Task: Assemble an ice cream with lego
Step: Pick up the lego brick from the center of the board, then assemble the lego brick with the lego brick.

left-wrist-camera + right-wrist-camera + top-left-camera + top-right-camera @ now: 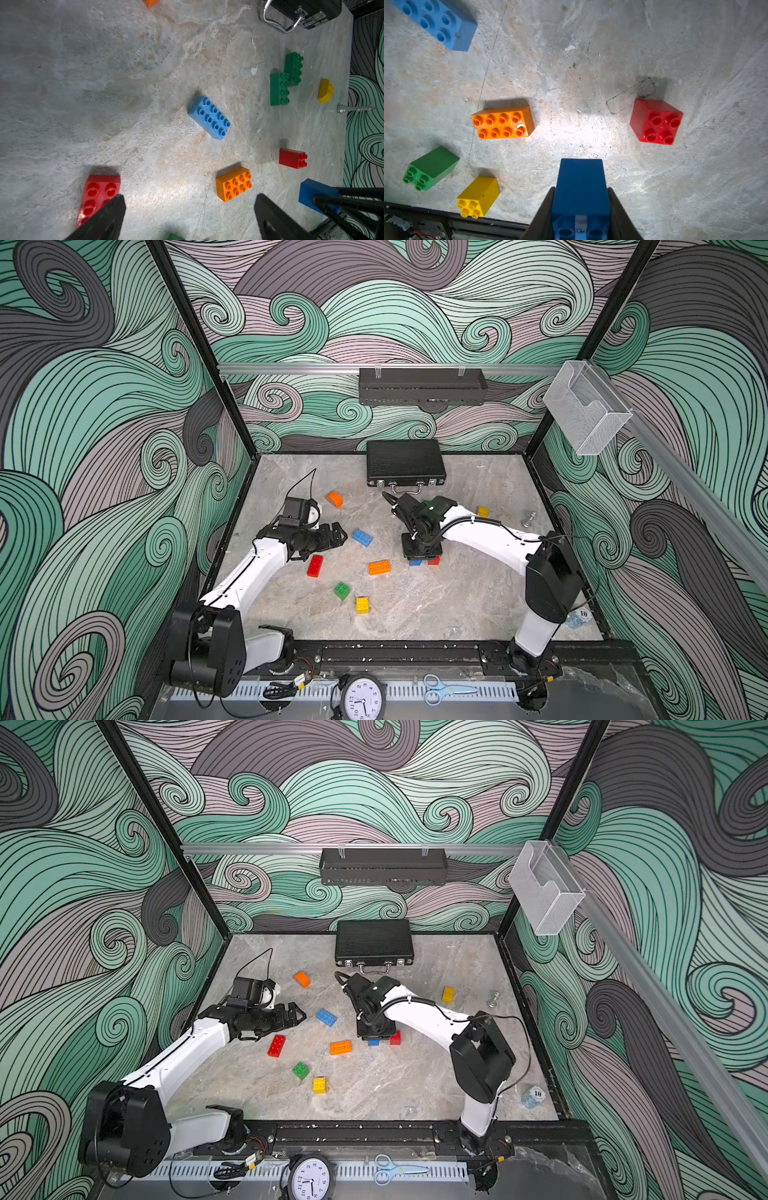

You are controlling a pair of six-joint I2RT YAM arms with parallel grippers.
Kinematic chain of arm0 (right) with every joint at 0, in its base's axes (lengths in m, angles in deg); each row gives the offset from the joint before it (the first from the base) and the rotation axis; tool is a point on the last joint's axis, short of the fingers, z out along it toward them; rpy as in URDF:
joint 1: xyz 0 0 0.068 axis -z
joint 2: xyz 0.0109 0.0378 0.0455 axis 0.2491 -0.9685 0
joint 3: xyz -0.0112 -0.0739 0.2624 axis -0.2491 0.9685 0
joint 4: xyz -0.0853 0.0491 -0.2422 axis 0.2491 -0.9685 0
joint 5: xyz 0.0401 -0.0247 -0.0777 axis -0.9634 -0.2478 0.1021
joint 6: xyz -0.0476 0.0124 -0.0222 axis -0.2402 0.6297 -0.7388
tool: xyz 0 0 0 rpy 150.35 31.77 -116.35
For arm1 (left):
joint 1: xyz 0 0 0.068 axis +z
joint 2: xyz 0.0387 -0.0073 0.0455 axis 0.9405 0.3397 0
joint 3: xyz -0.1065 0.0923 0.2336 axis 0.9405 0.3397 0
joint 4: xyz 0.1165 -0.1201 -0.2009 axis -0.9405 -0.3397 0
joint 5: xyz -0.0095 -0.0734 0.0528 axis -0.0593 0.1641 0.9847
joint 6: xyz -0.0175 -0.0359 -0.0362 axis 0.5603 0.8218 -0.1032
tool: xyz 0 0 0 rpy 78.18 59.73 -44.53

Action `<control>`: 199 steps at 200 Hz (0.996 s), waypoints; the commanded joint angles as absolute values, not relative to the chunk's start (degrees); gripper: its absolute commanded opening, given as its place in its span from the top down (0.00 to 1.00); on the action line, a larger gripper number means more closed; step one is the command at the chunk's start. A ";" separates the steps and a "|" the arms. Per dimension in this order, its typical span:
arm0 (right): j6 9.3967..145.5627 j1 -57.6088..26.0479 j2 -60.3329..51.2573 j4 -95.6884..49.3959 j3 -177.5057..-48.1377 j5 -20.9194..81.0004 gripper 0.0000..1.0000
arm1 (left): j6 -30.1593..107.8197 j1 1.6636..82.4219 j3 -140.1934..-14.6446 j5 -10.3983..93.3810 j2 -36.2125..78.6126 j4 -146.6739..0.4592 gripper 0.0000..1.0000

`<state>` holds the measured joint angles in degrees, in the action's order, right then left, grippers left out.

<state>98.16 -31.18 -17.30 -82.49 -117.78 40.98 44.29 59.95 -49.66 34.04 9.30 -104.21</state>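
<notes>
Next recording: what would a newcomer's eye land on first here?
Probably the swirling green-and-grey wave walls around the cell, then the bright lego bricks scattered over the grey table, such as the orange brick near the middle. Close up, the right gripper is shut on a dark blue brick, while the left gripper stands open beside a long red brick.

My right gripper [581,190] pinches the dark blue brick [580,178], centre-right. Red square brick [434,560] just right of it, orange oblong [379,567] to its left. Light blue oblong [362,537] farther back, studs up. Red oblong [315,566] at left. Green square [342,590] and yellow square [362,605] near, close together. Orange half-round [334,498] far left. Yellow half-round [483,512] far right, with two touching green oblongs [279,89] beside it.
</notes>
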 commanded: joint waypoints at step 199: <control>84.97 -20.26 -23.04 -85.27 -117.17 42.68 0.76 | 45.21 55.40 -54.57 35.30 11.68 -103.79 0.03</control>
